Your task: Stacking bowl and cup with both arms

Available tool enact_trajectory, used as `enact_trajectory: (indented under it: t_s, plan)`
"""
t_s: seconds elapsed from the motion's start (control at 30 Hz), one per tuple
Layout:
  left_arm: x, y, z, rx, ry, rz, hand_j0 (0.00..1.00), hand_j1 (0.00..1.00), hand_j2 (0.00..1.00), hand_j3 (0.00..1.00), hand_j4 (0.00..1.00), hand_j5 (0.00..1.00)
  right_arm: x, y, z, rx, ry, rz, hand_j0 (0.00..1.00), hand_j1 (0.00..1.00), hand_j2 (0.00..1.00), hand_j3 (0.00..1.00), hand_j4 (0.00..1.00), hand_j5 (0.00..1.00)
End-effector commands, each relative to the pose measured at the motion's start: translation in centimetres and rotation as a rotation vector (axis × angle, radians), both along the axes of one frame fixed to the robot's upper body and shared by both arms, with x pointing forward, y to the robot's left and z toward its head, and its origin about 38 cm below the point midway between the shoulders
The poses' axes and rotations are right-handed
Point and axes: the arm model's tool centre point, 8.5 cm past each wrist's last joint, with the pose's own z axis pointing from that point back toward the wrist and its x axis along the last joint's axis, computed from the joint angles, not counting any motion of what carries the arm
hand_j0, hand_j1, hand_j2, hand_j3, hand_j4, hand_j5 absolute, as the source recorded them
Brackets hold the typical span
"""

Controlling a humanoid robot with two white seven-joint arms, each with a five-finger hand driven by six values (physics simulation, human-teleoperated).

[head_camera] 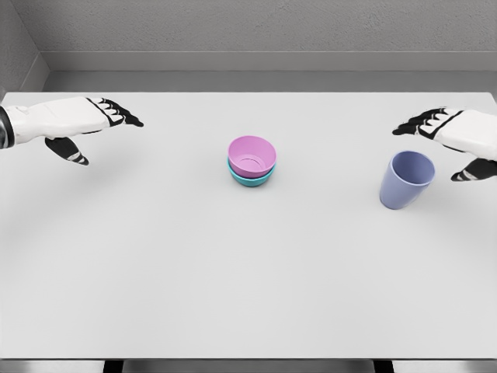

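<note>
As the head view shows, the pink bowl [252, 155] already sits inside the teal bowl [250, 178] near the middle of the white table [233, 287], and the blue cup [406, 179] stands upright and alone toward the right side, well apart from the bowls. The cup looks like thin, stiff plastic, so I judge it light, not fragile, and perhaps a little slippery; the best hold seems to be around its side wall below the rim, with thumb opposite the fingers. The right hand [458, 140] hovers just beside the cup, behind and to its right, with fingers spread and thumb lowered, holding nothing. The left hand [85, 124] hangs over the far left of the table, well apart from the bowls, palm down, fingers extended and also empty.
</note>
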Motion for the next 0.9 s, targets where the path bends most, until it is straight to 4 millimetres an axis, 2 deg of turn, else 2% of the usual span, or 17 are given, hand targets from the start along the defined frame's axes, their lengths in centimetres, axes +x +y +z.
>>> enact_trajectory:
  t_s: [0.0,0.2,0.47,0.87]
  plan:
    - [0.0,0.1,0.0,-0.005,0.001,0.004,1.00,1.00,1.00,1.00,1.00,1.00,-0.1,0.5,-2.1,0.003,0.055,-0.001,1.00,1.00,1.00,1.00,1.00,1.00]
    - [0.0,0.1,0.1,-0.005,0.000,0.004,1.00,1.00,1.00,1.00,1.00,1.00,1.2,1.5,-3.0,0.005,0.079,0.007,1.00,1.00,1.00,1.00,1.00,1.00]
    - [0.0,0.0,0.0,-0.005,0.001,0.003,1.00,1.00,1.00,1.00,1.00,1.00,1.8,-0.1,-3.9,0.004,0.102,-0.048,1.00,1.00,1.00,1.00,1.00,1.00]
    - [0.0,0.0,0.1,-0.006,-0.001,0.001,1.00,1.00,1.00,1.00,1.00,1.00,2.4,0.6,-4.9,0.003,0.126,-0.035,1.00,1.00,1.00,1.00,1.00,1.00]
